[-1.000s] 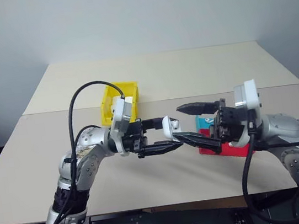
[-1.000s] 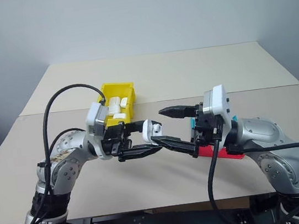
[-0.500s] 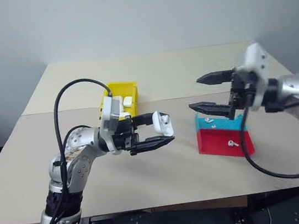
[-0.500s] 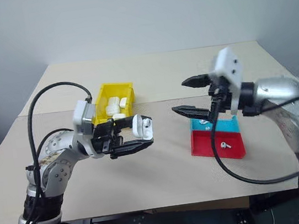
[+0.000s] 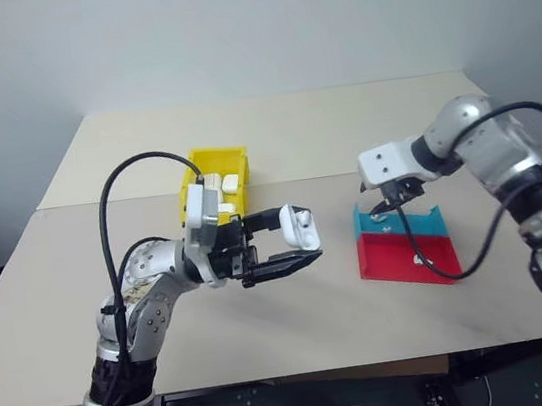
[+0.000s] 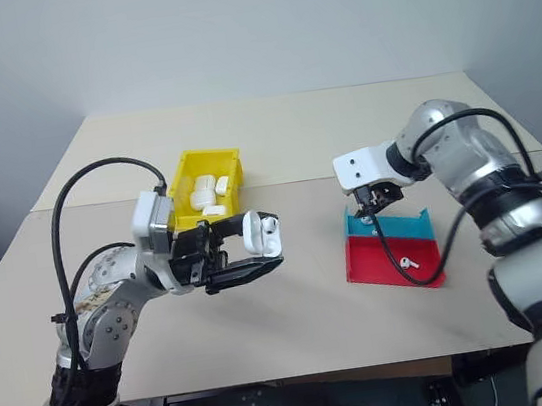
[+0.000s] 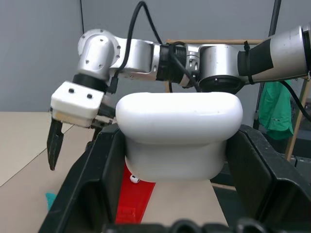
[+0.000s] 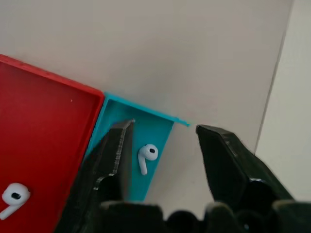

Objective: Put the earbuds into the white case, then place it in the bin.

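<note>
My left gripper is shut on the white case, holding it above the table's middle with its lid flipped open. The same case fills the space between the left fingers. My right gripper points down over the teal tray, open. One earbud lies in that tray between the right fingers, untouched. A second earbud rests in the red tray. The yellow bin stands behind my left arm.
Several white cases lie inside the yellow bin. The red and teal trays sit joined at the table's right. A seam runs across the tabletop behind the trays. Bare tabletop lies in front of my left gripper.
My right arm swung away from the case to the right, turned downward over the teal tray, and its jaws narrowed. The left gripper kept hold of the case, nearly still.
</note>
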You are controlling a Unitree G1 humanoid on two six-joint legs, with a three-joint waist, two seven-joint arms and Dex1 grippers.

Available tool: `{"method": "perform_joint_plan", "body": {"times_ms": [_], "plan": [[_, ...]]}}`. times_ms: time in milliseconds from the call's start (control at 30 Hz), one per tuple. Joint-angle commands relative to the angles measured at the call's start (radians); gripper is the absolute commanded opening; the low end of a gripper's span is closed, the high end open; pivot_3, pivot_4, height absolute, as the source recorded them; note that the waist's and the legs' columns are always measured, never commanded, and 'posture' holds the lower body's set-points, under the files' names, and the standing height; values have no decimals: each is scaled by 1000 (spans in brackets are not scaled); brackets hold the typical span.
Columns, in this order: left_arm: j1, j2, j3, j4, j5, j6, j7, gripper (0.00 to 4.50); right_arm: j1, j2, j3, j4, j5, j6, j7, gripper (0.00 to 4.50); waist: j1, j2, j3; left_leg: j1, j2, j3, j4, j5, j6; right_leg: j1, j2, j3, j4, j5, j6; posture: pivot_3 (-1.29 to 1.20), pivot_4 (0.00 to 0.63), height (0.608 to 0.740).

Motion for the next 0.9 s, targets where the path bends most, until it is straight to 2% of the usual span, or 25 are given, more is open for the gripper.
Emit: {"method": "perform_joint_plan", "body": {"times_ms": [33,167,333,900], "plan": [[-4,0,11,-42,-12,-23,9,2805,-70,32,-1,173,-70,-105,-23,2148,0,0,0,0,0,0,0,0,0,0,0,0,0,0,0,0,150,740],[-2,1,11,-47,-10,-25,18,2805,-114,78,23,312,-166,-181,-88,2148,-2,0,0,0,0,0,0,0,0,0,0,0,0,0,0,0,150,740],[5,3,12,-56,-11,-24,30,2805,-148,125,12,409,-209,-205,-111,2148,-6,1,0,0,0,0,0,0,-1,0,0,0,1,0,0,0,150,740],[52,25,35,-128,-23,-12,94,2805,-128,184,28,490,-342,-197,-256,2148,-5,1,1,1,0,0,0,1,-1,0,0,0,2,0,0,0,150,740]]}}
